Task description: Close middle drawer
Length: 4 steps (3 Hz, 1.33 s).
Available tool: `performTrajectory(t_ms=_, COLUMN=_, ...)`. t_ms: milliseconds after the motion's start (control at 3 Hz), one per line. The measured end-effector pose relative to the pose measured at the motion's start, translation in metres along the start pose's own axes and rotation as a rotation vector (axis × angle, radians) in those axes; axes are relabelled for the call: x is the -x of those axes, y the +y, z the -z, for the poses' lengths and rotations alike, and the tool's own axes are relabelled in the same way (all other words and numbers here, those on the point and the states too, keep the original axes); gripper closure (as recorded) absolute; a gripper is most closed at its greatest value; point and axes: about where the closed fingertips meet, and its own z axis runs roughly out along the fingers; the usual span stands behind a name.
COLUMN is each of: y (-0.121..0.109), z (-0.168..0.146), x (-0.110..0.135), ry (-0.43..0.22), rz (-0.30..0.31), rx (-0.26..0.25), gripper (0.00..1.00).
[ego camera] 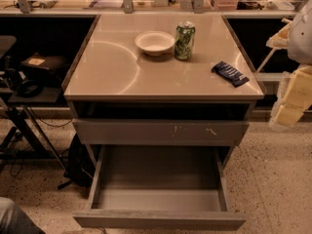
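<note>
The middle drawer (pixel 158 179) is pulled far out from under the table, toward me. Its smooth grey inside is bare and its plain front panel (pixel 158 220) is at the bottom of the view. Above it is a grey drawer front with pale scratch marks (pixel 161 130), which stands nearly shut. My gripper (pixel 287 112) hangs at the right edge of the view on the pale arm. It is beside the table's right side, above and to the right of the open drawer, and touches nothing.
On the table top (pixel 117 72) are a white bowl (pixel 154 42), a green can (pixel 185 41) and a dark snack bar (pixel 230 73). Chair legs, cables and a dark bag (pixel 80 162) are on the left. A speckled floor (pixel 273 179) lies to the right.
</note>
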Motion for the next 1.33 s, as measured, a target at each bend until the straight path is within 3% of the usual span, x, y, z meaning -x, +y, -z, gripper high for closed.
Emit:
performTrajectory(t_ms=333, y=0.005, z=-0.001, x=0.0, ry=-0.007, rz=0.007, rx=-0.008, gripper=0.0)
performTrajectory(t_ms=667, y=0.039, z=0.0, x=0.007, ry=-0.082, rz=0.047, rx=-0.039, gripper=0.0)
performTrajectory(t_ms=1000, y=0.086, z=-0.01, x=0.009, ry=-0.19, rz=0.043, rx=-0.093, gripper=0.0)
performTrajectory(t_ms=1333, y=0.122, z=-0.046, x=0.01, ry=-0.259, rz=-0.006, rx=-0.131, gripper=0.0)
